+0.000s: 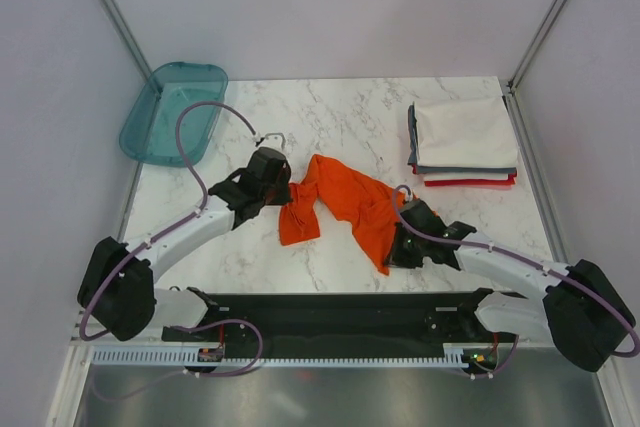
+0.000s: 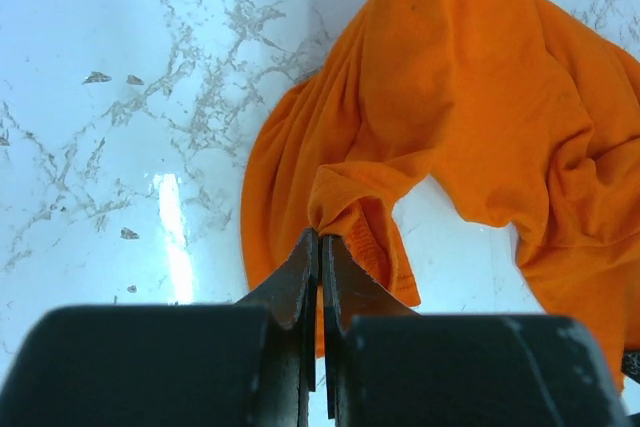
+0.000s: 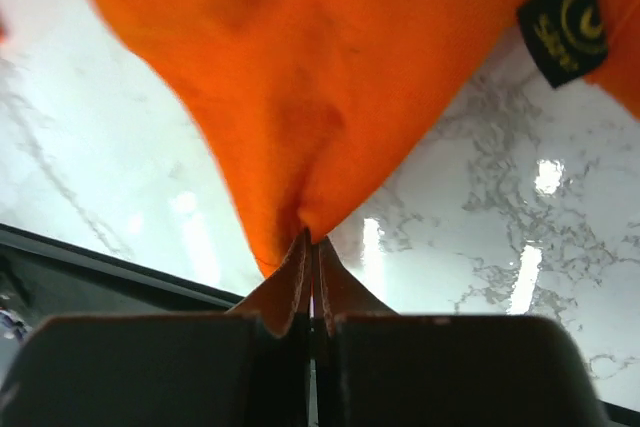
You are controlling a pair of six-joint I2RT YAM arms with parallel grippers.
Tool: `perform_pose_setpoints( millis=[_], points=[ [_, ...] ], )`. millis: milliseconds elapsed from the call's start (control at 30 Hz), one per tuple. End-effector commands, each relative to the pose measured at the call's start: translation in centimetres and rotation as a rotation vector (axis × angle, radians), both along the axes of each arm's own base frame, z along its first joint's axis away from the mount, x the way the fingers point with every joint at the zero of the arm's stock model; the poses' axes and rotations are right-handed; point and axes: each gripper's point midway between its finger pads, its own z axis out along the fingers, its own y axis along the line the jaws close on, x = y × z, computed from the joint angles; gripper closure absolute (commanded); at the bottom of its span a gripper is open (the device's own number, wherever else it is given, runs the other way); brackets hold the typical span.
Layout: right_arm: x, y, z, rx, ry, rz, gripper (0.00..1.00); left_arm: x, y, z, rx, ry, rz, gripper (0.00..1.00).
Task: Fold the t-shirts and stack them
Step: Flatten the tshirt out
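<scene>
The orange t-shirt (image 1: 340, 202) lies crumpled in the middle of the marble table, stretched between both arms. My left gripper (image 1: 286, 189) is shut on its left edge; the left wrist view shows the closed jaws pinching a bunched hem of the shirt (image 2: 450, 117). My right gripper (image 1: 395, 239) is shut on its lower right part; the right wrist view shows the cloth (image 3: 320, 97) hanging from the closed jaws, a black label (image 3: 565, 22) at the upper right. A stack of folded t-shirts (image 1: 462, 142), white on top over grey and red, sits at the back right.
A teal translucent tray (image 1: 172, 110) stands at the back left corner, partly over the table's edge. Grey walls and metal posts enclose the table. The black base rail (image 1: 330, 322) runs along the near edge.
</scene>
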Motion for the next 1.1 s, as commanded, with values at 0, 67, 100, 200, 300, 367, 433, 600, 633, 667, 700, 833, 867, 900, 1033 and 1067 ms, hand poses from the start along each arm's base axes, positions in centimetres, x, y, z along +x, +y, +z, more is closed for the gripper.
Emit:
perform_pose_setpoints(
  millis=[0,67,100,200,300,367,433,600,633,667,700,833,867,900,1033,1067],
  points=[
    [4.5,1.3,5.7,0.042,-0.185,-0.033,1.0,0.6,1.1,1.1,-0.088,-0.012,0.052,0.98],
    [5.9,1.1,8.0,0.043,-0.241,-0.047,1.0,1.3,2.7,1.8,-0.119,-0.018,0.096,0.98],
    [6.9,0.7,9.2,0.038,-0.275,-0.052,1.0,1.5,3.4,2.0,-0.119,-0.022,0.115,0.98],
    [11.4,0.0,15.7,0.074,-0.429,-0.119,1.0,2.4,6.0,3.8,-0.128,-0.07,0.217,0.98],
    [14.6,-1.4,20.7,0.15,-0.513,-0.204,1.0,3.3,8.1,4.8,-0.144,-0.113,0.321,0.98],
    [16.6,-1.5,25.7,0.217,-0.607,-0.239,1.0,4.1,9.4,5.8,-0.162,-0.135,0.376,0.98],
    [17.9,-1.8,30.6,0.28,-0.691,-0.26,1.0,4.6,10.1,7.6,-0.171,-0.163,0.394,0.98],
    [18.9,-2.2,37.5,0.384,-0.786,-0.255,1.0,4.3,13.1,15.6,-0.19,-0.311,0.471,0.98],
    [18.7,-2.5,39.3,0.402,-0.821,-0.257,1.0,3.5,13.7,17.6,-0.203,-0.358,0.48,0.98],
    [18.2,-2.7,40.5,0.418,-0.847,-0.259,1.0,2.8,14.3,18.9,-0.195,-0.376,0.499,0.98],
    [17.7,-2.9,41.9,0.434,-0.874,-0.255,1.0,2.2,14.6,19.8,-0.197,-0.391,0.504,0.98],
    [15.1,-4.0,45.3,0.457,-0.968,-0.26,1.0,-1.3,15.4,23.6,-0.219,-0.454,0.48,0.98],
    [13.8,-4.6,46.5,0.465,-1.003,-0.269,1.0,-2.5,15.5,24.6,-0.236,-0.482,0.469,0.98],
    [13.3,-4.9,47.2,0.469,-1.025,-0.279,1.0,-3.3,15.7,24.4,-0.23,-0.466,0.467,0.98],
    [10.2,-6.5,50.1,0.485,-1.128,-0.313,1.0,-5.3,15.9,24.0,-0.251,-0.456,0.462,0.98],
    [9.4,-7.0,50.8,0.489,-1.154,-0.319,1.0,-5.4,15.7,22.8,-0.245,-0.428,0.454,0.98]
  ],
)
